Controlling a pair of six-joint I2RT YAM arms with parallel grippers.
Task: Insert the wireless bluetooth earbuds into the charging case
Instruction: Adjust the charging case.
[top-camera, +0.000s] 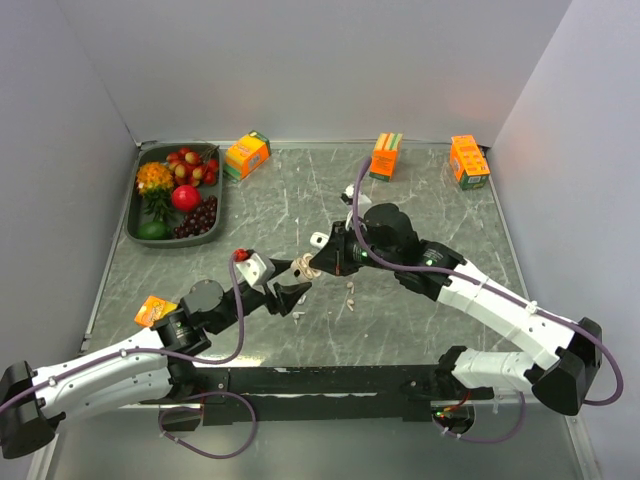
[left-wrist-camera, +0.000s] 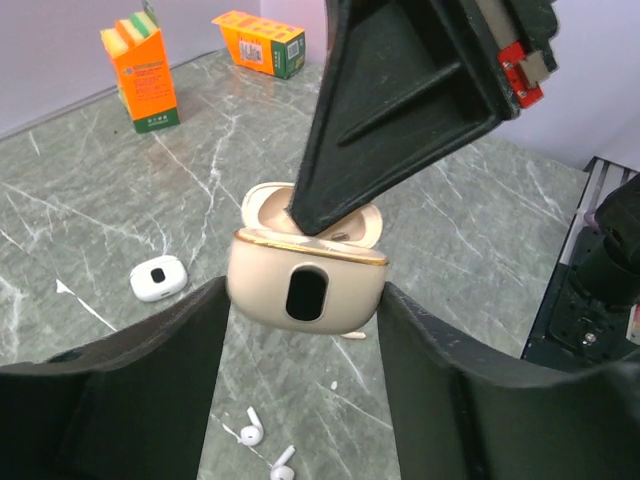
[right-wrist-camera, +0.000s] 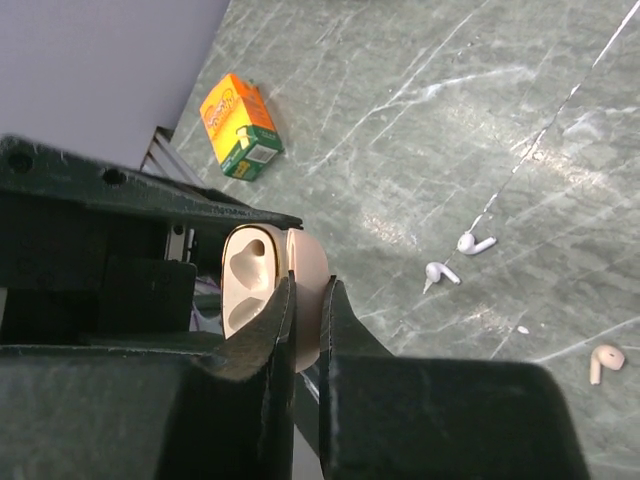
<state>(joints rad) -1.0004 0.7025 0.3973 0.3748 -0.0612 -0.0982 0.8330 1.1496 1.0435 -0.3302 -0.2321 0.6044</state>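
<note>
The small tan rounded plastic charging case (left-wrist-camera: 305, 262) hangs over the middle of the grey marbled table (top-camera: 450, 200) with its lid open. The left gripper (top-camera: 291, 292) is opening around its body, and the right gripper (right-wrist-camera: 308, 290) is pinched nearly together on the lid. Tiny white plastic earbuds (right-wrist-camera: 475, 243) lie loose below. They are probably light, slick and apt to skid, so the stem looks the best hold. A small white case (left-wrist-camera: 158, 278) sits nearby. Orange cartons (top-camera: 385, 155) stand far off, clear of the work.
</note>
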